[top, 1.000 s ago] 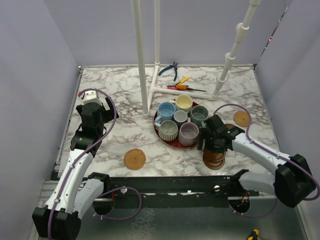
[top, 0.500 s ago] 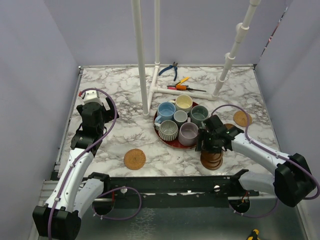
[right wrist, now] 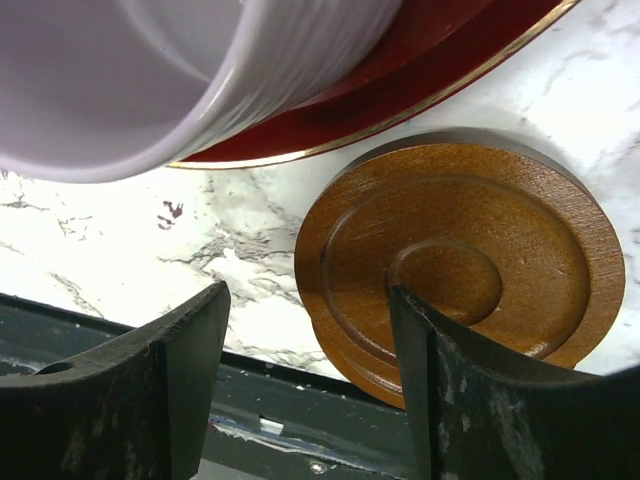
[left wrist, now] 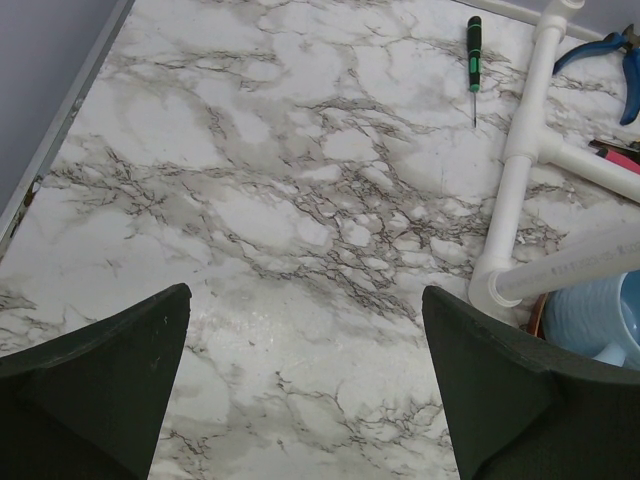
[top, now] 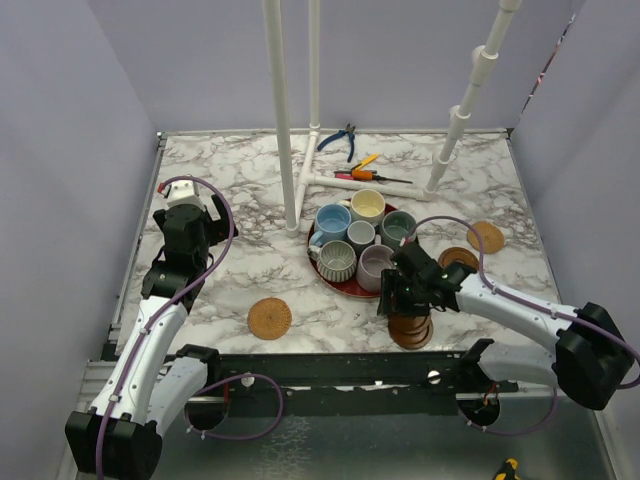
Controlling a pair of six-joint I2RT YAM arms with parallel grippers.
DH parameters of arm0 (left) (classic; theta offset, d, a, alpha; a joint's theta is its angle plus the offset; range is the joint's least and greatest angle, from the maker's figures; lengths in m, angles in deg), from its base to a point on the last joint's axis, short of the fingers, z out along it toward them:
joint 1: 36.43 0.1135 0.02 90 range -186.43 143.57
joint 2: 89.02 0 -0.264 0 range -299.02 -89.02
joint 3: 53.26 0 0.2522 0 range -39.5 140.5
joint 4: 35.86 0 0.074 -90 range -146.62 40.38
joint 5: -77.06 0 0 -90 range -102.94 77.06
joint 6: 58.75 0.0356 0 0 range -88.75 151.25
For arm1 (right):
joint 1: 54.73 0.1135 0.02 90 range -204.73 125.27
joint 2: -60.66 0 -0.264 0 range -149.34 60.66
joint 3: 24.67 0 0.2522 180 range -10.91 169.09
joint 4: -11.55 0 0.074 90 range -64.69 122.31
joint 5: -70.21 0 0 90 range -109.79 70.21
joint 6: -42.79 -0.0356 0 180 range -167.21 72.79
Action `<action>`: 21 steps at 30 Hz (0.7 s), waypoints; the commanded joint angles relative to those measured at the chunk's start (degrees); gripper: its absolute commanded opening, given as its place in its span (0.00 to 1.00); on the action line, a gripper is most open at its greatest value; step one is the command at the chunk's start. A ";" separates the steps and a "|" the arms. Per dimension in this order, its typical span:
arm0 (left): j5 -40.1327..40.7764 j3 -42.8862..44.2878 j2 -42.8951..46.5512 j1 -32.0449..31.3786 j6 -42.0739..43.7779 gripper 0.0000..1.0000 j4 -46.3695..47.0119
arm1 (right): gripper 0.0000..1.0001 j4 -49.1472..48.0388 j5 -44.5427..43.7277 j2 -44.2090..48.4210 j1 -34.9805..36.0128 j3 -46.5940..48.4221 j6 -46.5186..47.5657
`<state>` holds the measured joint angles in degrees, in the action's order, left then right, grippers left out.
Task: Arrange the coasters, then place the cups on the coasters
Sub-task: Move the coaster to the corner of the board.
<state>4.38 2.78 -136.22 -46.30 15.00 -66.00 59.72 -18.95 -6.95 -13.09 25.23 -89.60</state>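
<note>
A stack of brown coasters (top: 411, 330) lies near the table's front edge, just off the red tray (top: 345, 286). My right gripper (top: 397, 300) hangs low over the stack's left side, open. In the right wrist view one finger (right wrist: 480, 400) lies over the top coaster (right wrist: 500, 240) and the other over the marble; nothing is held. Three single coasters lie apart: a tan one (top: 270, 318) and two at the right (top: 458, 258) (top: 486, 237). On the tray stand several cups, among them the lavender cup (top: 376, 265) (right wrist: 180, 80) and the light blue cup (top: 332, 221) (left wrist: 600, 320). My left gripper (top: 188, 232) (left wrist: 300, 300) is open over bare marble.
A white PVC pipe frame (top: 300, 185) (left wrist: 525, 170) rises behind the tray. Blue pliers (top: 345, 138), an orange tool (top: 362, 165) and a green screwdriver (left wrist: 473, 50) lie at the back. The black front rail (top: 330, 370) runs just below the coaster stack.
My right gripper has moved left and toward the front edge, its jaws narrowing a little. The coaster stack now shows slightly farther left. The left arm has not moved.
</note>
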 commanded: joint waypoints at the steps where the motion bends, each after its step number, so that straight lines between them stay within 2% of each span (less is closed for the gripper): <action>1: -1.48 -0.62 -0.04 0.18 0.34 0.99 0.65 | 0.68 -0.76 1.14 -1.16 2.90 -1.10 -3.21; 10: -1.70 -0.62 0.07 0.19 0.25 0.99 0.65 | 0.68 -1.92 -0.49 -4.17 9.84 1.19 -4.95; 21: -2.05 -0.62 0.18 0.20 0.17 0.99 0.66 | 0.68 -3.40 -4.88 -13.28 19.58 7.79 -6.00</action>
<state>3.90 2.78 -136.22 -46.30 15.00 -66.00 57.16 -21.09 -16.31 3.24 30.91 -94.21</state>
